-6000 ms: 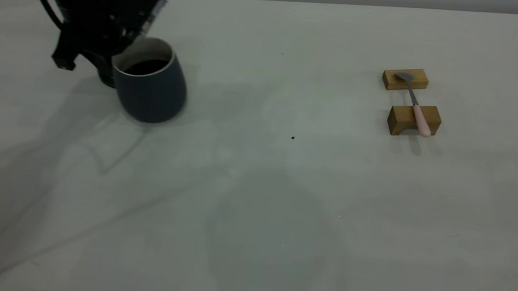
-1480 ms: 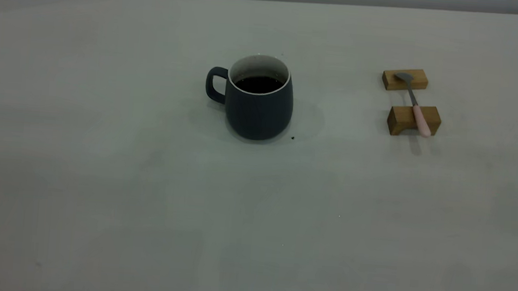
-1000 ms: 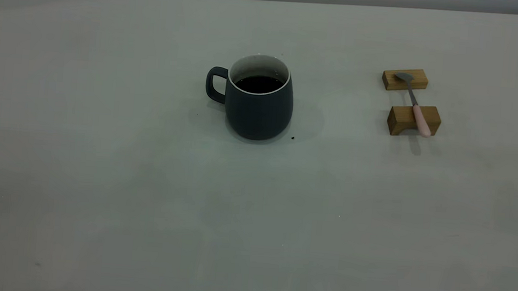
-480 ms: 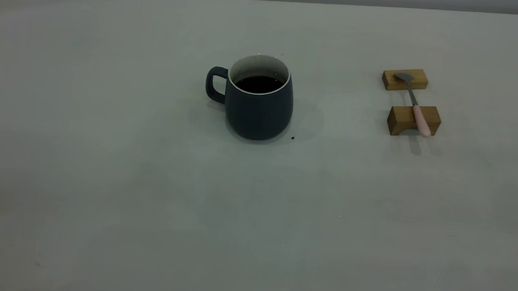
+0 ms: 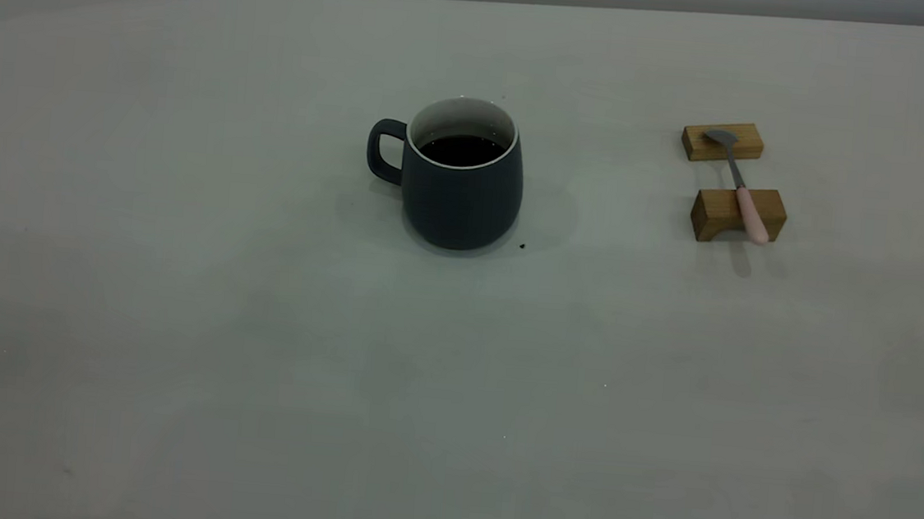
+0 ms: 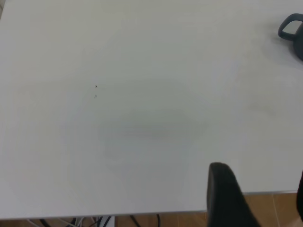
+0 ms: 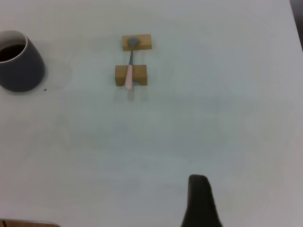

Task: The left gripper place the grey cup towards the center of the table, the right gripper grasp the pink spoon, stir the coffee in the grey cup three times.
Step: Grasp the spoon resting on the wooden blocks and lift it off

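Note:
The grey cup [image 5: 462,185] stands upright near the middle of the table [image 5: 257,342], its handle to the left, with dark coffee [image 5: 461,150] inside. To its right lies the pink spoon [image 5: 744,191], bowl on one wooden block and handle across another. Neither arm shows in the exterior view. My left gripper [image 6: 260,189] is open and empty at the table's edge, with the cup handle [image 6: 289,26] far off. In the right wrist view, one finger [image 7: 199,201] of my open right gripper [image 7: 251,189] shows, well short of the spoon [image 7: 129,71] and the cup [image 7: 19,66].
Two tan wooden blocks [image 5: 723,141] [image 5: 737,215] carry the spoon at the right. A tiny dark speck [image 5: 521,246] lies just right of the cup's base. A brown floor [image 6: 270,208] shows past the table edge under the left gripper.
Six seconds ago my left gripper held the cup at the far left; the cup now stands alone near the centre and that arm has left the exterior view. Nothing has moved in the last 1.5 s.

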Robot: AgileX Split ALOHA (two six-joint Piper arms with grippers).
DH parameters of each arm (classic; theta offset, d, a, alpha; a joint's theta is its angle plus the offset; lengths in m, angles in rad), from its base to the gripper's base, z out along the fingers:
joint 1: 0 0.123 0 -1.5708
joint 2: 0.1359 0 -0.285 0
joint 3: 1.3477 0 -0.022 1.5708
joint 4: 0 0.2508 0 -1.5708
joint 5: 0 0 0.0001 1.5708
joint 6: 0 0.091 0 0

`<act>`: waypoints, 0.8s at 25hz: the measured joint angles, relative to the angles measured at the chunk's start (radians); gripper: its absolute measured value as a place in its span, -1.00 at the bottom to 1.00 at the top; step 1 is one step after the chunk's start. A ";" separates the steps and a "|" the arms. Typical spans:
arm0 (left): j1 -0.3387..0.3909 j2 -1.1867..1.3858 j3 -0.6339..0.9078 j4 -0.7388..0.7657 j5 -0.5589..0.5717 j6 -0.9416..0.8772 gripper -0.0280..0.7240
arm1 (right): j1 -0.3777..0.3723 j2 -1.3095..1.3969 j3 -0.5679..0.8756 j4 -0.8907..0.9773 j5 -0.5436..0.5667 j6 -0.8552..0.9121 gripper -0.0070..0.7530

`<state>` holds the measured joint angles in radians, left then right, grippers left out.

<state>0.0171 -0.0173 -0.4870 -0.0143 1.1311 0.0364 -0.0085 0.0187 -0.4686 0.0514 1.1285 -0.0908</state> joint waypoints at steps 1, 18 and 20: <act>0.000 0.000 0.000 0.000 0.000 0.000 0.23 | 0.000 0.000 0.000 0.000 0.000 0.000 0.56; 0.000 0.000 0.000 0.000 0.000 0.000 0.23 | 0.000 0.488 -0.117 0.012 -0.107 0.009 0.56; 0.000 0.000 0.000 0.000 0.000 0.000 0.23 | 0.000 0.666 -0.140 0.008 -0.188 0.004 0.56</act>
<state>0.0171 -0.0173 -0.4870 -0.0143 1.1311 0.0364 -0.0085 0.6852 -0.6085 0.0596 0.9403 -0.0867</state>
